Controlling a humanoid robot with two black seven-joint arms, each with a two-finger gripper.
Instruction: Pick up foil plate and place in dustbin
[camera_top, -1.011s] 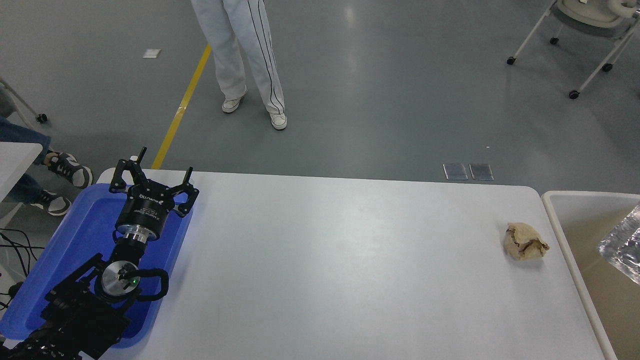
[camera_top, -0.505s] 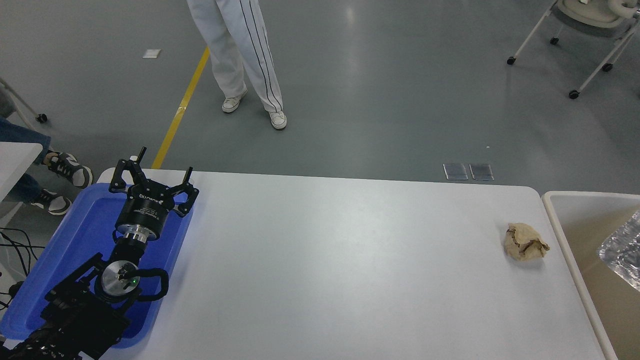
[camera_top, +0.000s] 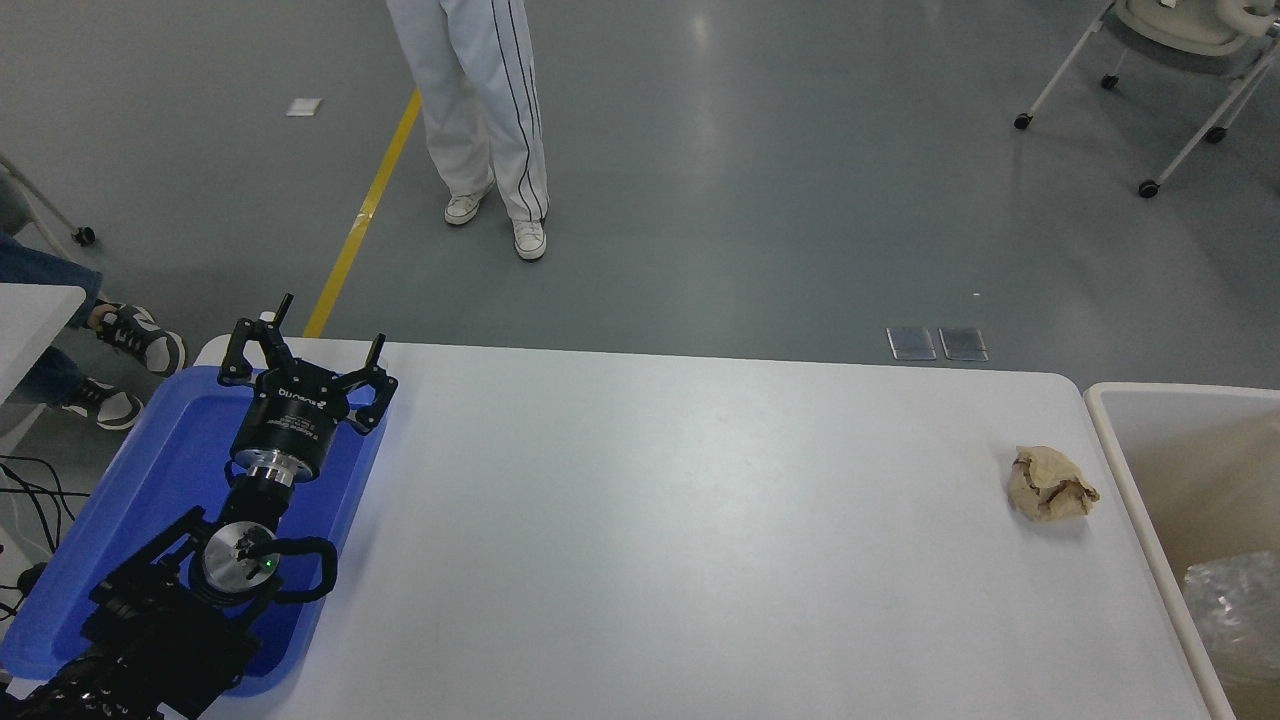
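So there's 1 foil plate (camera_top: 1235, 605), and it's falling into the 1 dustbin (camera_top: 1120, 470) at the right edge, low down against the beige inside, partly cut off by the picture's edge. 1 crumpled paper ball (camera_top: 1050, 484) sits on the white table (camera_top: 680, 520) near the bin's rim but not touching it. 1 blue tray (camera_top: 170, 470) is at the table's left end. Only 1 gripper shows: the left gripper (camera_top: 325, 345), parked over the blue tray, fingers spread wide with nothing between them. 1 person's legs (camera_top: 480, 110) on the grey floor past the table, plus 2 shoes (camera_top: 125, 360) at the far left.
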